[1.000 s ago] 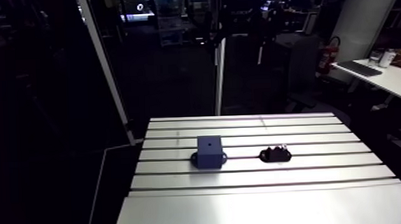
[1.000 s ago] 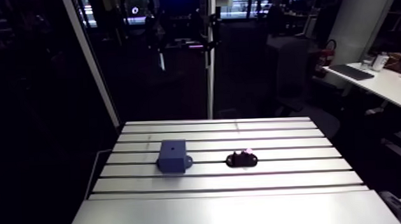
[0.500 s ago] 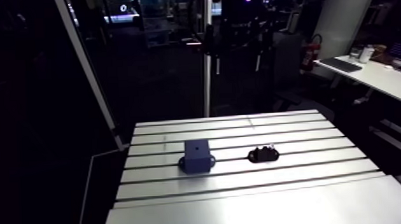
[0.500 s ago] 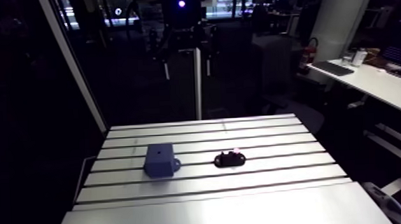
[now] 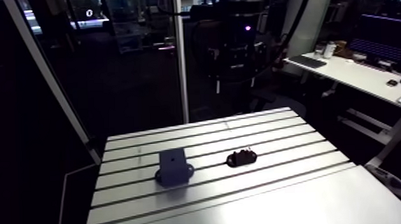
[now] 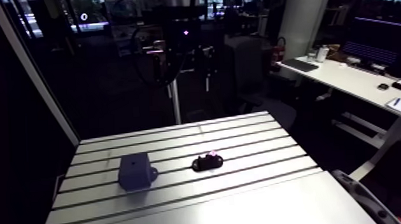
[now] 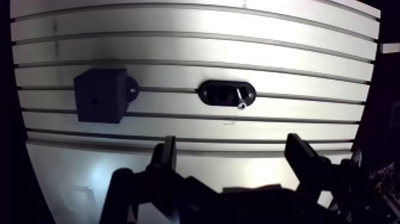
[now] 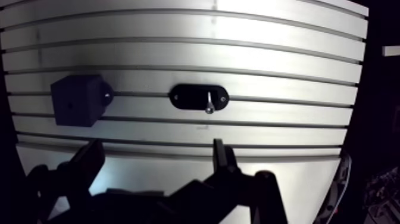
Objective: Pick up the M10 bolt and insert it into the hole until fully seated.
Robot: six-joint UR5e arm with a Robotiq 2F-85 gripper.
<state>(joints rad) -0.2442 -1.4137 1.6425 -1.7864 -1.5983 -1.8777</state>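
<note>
My gripper wide open, empty. Bolt sits in black holder, well inside table edges: centre over it, descend straight, grip squarely.

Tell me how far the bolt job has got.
Done: nothing. The bolt lies in its black holder, and the hole in the block is empty. In hand: the open, empty gripper hangs above the table, short of the holder. Left: grasp the bolt, carry it to the block, seat it in the hole.
</note>
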